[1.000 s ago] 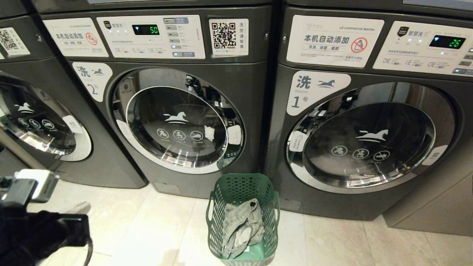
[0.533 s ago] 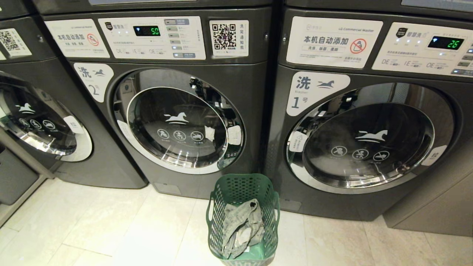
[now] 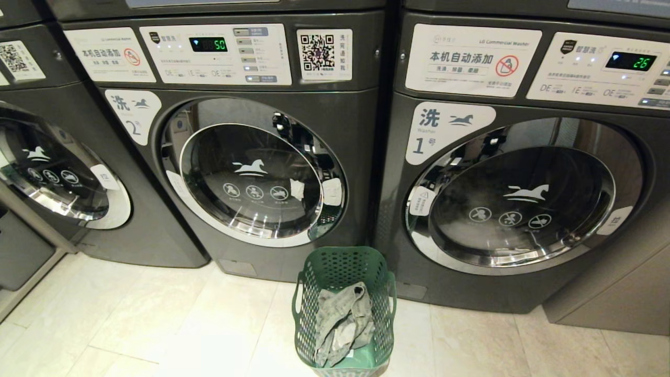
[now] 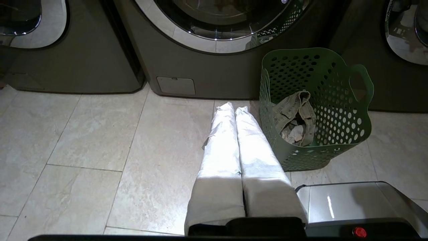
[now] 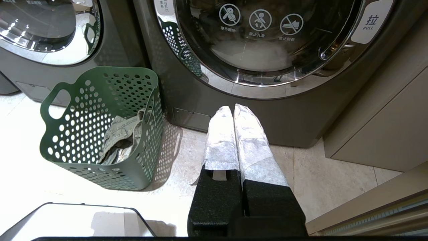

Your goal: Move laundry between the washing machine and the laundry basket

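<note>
Left end effector, pressed together, has left the head view's lower left; grey-beige cloth laundry lies in the perforated green plastic basket; transfer appears complete.

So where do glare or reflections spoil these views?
Head view: the round chrome-rimmed glass door of the dark grey washer mirrors the room. Left wrist view: the white-wrapped left pincer is blown out. Right wrist view: the pale tiled floor beside the perforated green plastic basket washes out.
</note>
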You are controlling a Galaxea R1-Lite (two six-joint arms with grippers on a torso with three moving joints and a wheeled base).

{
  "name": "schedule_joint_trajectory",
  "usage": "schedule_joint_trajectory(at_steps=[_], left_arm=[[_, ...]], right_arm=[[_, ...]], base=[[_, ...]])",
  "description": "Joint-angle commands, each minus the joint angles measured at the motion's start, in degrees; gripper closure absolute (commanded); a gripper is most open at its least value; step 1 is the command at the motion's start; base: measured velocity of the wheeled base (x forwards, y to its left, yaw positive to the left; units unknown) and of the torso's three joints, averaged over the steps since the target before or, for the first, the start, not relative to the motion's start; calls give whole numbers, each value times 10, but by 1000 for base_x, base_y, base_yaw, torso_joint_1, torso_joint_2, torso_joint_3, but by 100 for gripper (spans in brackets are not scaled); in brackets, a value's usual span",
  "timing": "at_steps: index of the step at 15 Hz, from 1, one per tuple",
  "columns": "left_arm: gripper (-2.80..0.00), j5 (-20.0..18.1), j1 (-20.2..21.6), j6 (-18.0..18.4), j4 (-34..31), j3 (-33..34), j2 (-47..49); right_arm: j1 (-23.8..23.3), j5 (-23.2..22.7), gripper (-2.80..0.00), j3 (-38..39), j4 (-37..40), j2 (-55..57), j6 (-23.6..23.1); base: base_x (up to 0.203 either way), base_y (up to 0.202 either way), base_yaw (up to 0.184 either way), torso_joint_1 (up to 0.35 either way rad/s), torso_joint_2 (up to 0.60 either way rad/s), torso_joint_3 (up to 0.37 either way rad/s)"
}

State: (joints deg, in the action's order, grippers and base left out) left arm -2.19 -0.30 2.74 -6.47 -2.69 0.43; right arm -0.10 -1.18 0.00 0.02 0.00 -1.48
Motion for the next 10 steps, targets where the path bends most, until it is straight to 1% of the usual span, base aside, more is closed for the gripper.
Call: schedule_joint_trajectory(at_steps=[1,10], left_arm=[[0,1,0,0,0,1,-4],[0,4,0,1,1,2,-4]], right_arm=[[0,-1,0,0,1,0,-4],[0,-1,0,0,0,0,-4]], base=[[0,0,0,0,0,0],[0,0,0,0,0,0]])
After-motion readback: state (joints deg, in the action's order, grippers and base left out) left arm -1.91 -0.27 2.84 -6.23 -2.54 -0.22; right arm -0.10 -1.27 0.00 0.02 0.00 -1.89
